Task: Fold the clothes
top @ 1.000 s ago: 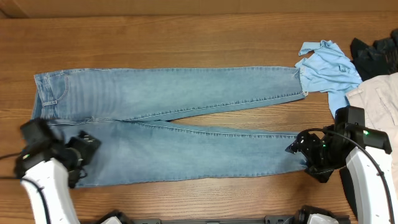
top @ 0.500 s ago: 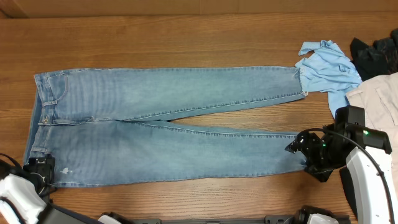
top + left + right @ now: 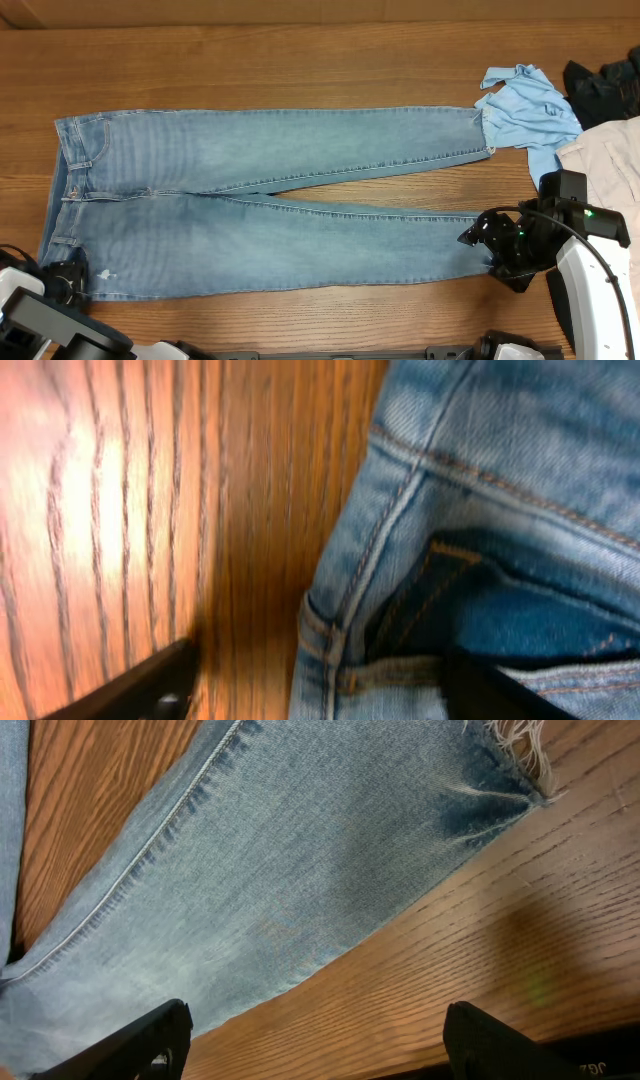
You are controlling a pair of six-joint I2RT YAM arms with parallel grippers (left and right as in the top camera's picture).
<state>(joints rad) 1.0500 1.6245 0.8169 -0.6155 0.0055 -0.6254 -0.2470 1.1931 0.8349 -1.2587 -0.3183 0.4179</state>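
1. Looking down from overhead, we see the light-wash jeans lying flat across the wooden worktop, with the waistband at the left and both legs running to the right.
2. The far leg's hem touches a sky-blue shirt. Beige trousers and a dark garment lie at the right edge of the worktop.
3. The left tool sits at the near corner of the waistband. In its wrist view the fingers are spread wide, one over bare wood and the other over the denim, and they pinch nothing.
4. We cannot tell whether the left tool's fingers touch the cloth.
5. The right tool sits at the near leg's frayed hem. Its fingers are also spread wide with nothing gripped, and the denim edge and bare wood show between them.
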